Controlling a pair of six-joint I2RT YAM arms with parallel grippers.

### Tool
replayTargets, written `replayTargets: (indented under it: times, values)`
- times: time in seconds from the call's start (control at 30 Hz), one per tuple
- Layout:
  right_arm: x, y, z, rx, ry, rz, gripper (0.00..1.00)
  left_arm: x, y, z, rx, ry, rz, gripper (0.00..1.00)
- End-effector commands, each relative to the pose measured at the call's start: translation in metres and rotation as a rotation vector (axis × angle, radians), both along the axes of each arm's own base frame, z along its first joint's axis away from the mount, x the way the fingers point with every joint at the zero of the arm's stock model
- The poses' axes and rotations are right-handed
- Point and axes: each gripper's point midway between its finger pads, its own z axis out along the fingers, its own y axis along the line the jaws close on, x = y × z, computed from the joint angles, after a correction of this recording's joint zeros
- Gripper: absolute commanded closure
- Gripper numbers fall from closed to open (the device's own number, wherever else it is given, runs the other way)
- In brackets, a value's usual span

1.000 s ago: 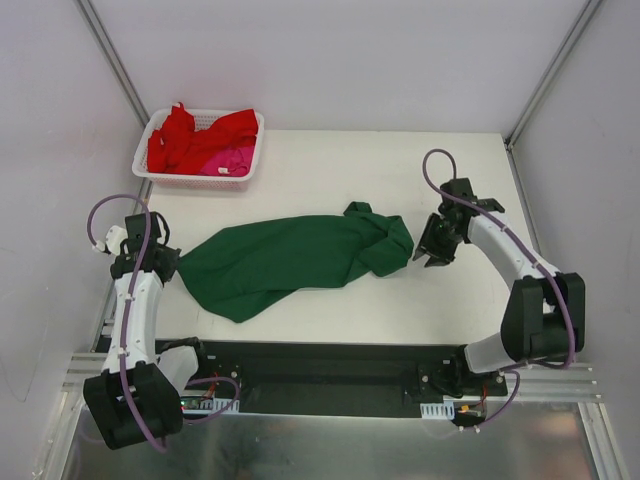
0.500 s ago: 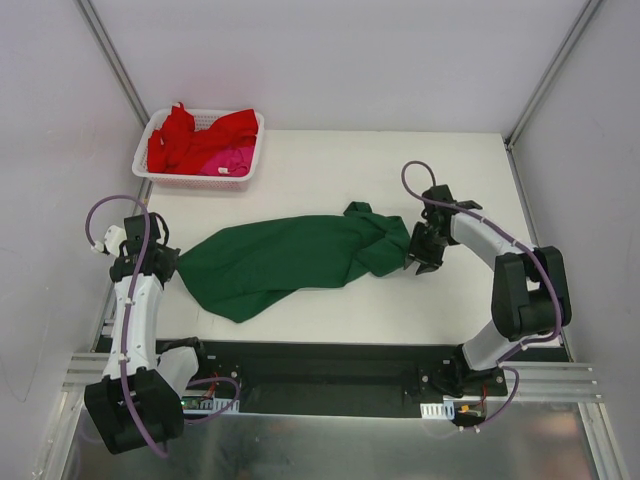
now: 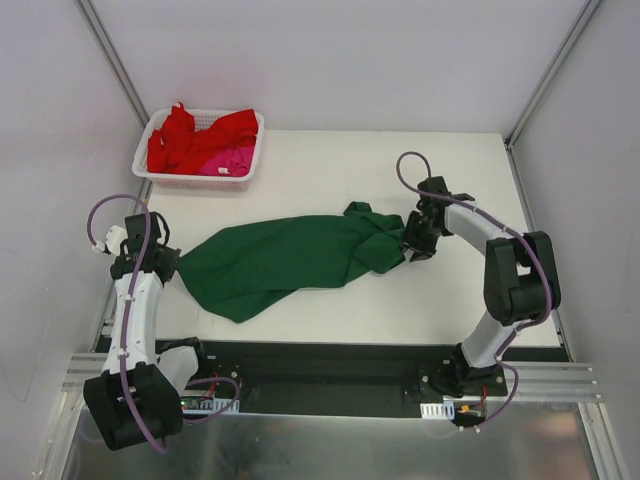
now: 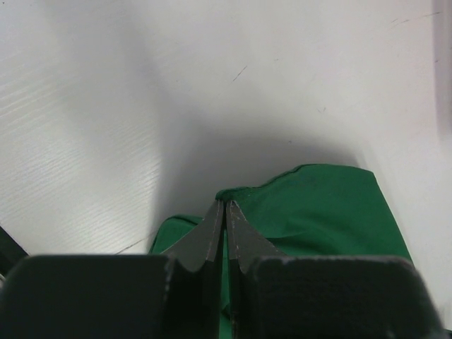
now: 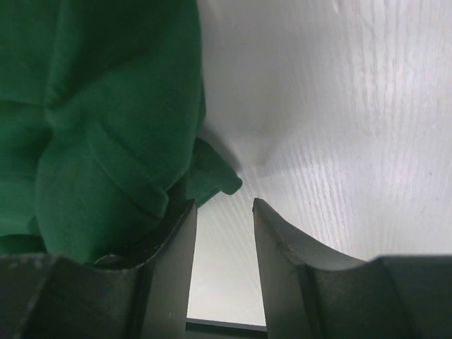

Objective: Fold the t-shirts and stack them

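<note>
A dark green t-shirt [image 3: 290,260] lies crumpled lengthwise across the middle of the table. My left gripper [image 3: 168,263] is at its left end, shut on a pinch of the green cloth [image 4: 311,212]. My right gripper [image 3: 411,247] is open at the bunched right end; in the right wrist view the green cloth [image 5: 106,141] lies against the left finger [image 5: 173,261], with bare table in the gap. Red [image 3: 185,138] and magenta-pink [image 3: 230,160] t-shirts lie in the basket.
A white mesh basket [image 3: 150,170] stands at the far left corner of the white table [image 3: 450,180]. Frame posts rise at the back left and back right. A black rail runs along the near edge.
My right gripper has moved left to the right end of the green t-shirt. The left arm and the shirt's left end have not moved.
</note>
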Motion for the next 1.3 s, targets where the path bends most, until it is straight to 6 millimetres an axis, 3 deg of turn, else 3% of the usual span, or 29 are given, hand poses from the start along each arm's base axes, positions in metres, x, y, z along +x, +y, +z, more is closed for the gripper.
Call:
replayTargets:
  times: [0.0,0.33,0.43,0.67,0.77,0.87,1.0,1.1,1.27]
  values:
    - [0.023,0.008,0.0,0.027,-0.037,-0.004,0.59,0.002,0.009,0.003,0.029,0.005,0.011,1.0]
    - [0.016,-0.003,-0.021,-0.037,0.012,0.0,0.63,0.003,0.011,0.002,0.039,0.016,0.007,1.0]
    - [0.022,-0.002,-0.021,-0.039,-0.009,0.007,0.68,0.003,0.01,0.001,0.034,0.014,0.005,1.0]
    - [0.023,-0.004,-0.02,-0.059,0.002,0.011,0.99,0.006,0.01,0.006,0.038,0.001,-0.004,1.0]
    - [0.02,-0.013,-0.01,-0.103,-0.011,0.018,0.99,0.01,0.009,0.014,0.044,-0.015,-0.029,1.0]
    - [0.021,-0.023,0.017,-0.149,-0.077,0.029,0.99,0.017,0.01,0.031,0.069,-0.05,-0.071,1.0]
    - [0.019,-0.031,0.071,-0.162,-0.192,0.027,0.99,0.026,0.009,0.061,0.113,-0.109,-0.146,1.0]
    - [0.016,-0.036,0.124,-0.157,-0.314,0.019,0.99,0.033,0.004,0.089,0.14,-0.165,-0.209,1.0]
    - [0.014,-0.036,0.222,-0.121,-0.533,0.039,0.99,0.044,0.004,0.164,0.222,-0.304,-0.267,1.0]
